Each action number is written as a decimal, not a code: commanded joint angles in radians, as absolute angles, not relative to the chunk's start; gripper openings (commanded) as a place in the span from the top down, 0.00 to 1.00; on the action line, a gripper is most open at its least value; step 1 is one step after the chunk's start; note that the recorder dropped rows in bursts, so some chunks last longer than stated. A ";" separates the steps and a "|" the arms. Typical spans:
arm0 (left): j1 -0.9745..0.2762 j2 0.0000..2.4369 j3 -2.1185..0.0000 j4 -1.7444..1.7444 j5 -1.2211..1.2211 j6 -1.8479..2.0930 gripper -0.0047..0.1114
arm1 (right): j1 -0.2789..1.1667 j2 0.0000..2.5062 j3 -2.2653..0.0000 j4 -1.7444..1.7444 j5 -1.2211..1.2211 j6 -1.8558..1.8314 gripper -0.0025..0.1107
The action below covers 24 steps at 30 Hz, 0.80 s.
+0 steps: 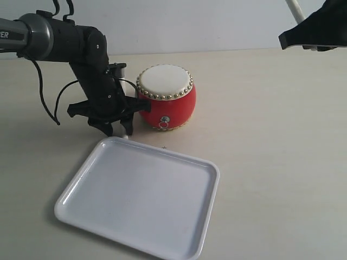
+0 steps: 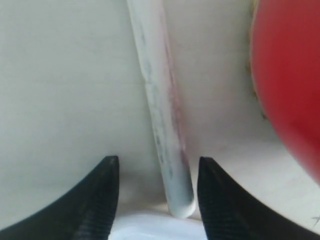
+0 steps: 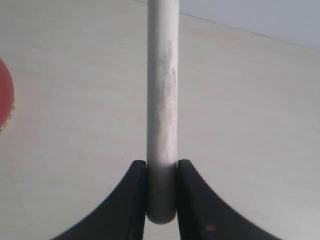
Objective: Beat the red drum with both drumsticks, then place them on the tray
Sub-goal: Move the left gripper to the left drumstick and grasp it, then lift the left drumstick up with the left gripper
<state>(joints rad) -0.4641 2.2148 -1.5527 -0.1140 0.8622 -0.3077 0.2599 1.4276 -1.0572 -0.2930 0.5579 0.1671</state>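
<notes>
Left wrist view: left gripper (image 2: 157,164) open around a stick (image 2: 159,100) by the drum (image 2: 290,75); right gripper (image 3: 162,167) pinches the other stick (image 3: 162,75).

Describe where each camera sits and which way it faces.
Exterior view: off the arms, looking down at tray and red drum; shows left end effector, part of right arm.
Left wrist view: on the left wrist, looking between its open fingers at a lying drumstick.
Right wrist view: on the right wrist, looking along the held drumstick in the right end effector.
Shared: the drum shows in all three.
</notes>
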 commanded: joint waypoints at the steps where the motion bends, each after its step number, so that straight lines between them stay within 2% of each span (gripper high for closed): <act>1: -0.466 2.212 -1.560 -0.112 0.835 -0.344 0.54 | 0.256 1.421 -1.054 -0.293 0.550 0.159 0.98; 24: -0.460 2.232 -1.561 -0.061 0.842 -0.376 0.55 | 0.256 1.421 -1.054 -0.293 0.548 0.136 0.98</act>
<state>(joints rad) -0.4641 2.2258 -1.5584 -0.0709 0.8395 -0.3657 0.2599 1.4276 -1.0572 -0.2930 0.5579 0.1449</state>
